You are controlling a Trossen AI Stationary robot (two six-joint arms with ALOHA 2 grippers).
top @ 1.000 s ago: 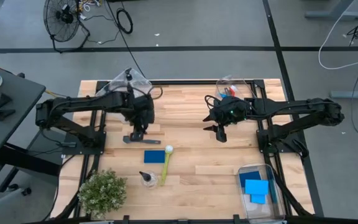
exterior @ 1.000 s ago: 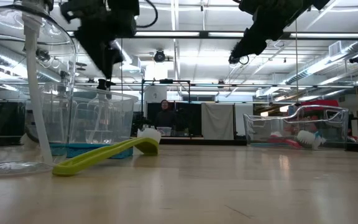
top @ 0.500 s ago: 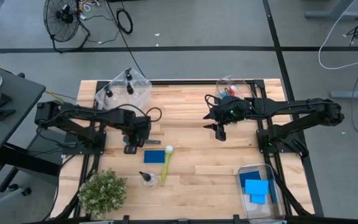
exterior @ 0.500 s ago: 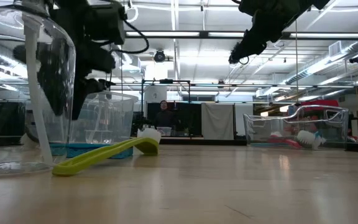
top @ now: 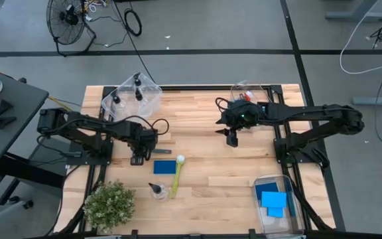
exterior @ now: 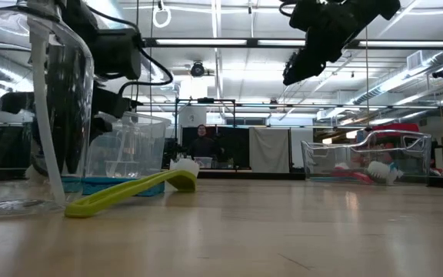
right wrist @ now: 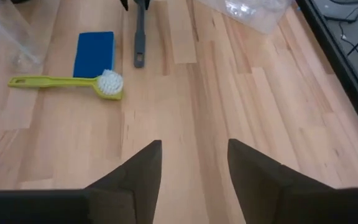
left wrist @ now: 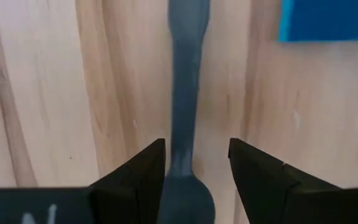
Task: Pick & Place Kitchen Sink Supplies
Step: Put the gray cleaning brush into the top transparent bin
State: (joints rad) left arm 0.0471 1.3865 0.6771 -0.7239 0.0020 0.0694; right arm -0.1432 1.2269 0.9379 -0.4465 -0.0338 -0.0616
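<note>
We are now hanging our left gripper (left wrist: 191, 165), lower than a second ago, with jaws spread astride the grey brush (left wrist: 187, 106) lying flat on the table (top: 211, 186), ready to pinch, while our right gripper (right wrist: 191, 165) is waiting, spread, well apart.

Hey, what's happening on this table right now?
The left gripper is low over the wooden table, its open fingers straddling the handle of a grey brush lying flat beside a blue sponge. It hasn't closed on it. The right gripper hangs open above the table's middle. A yellow-green brush and small bottle lie loose.
</note>
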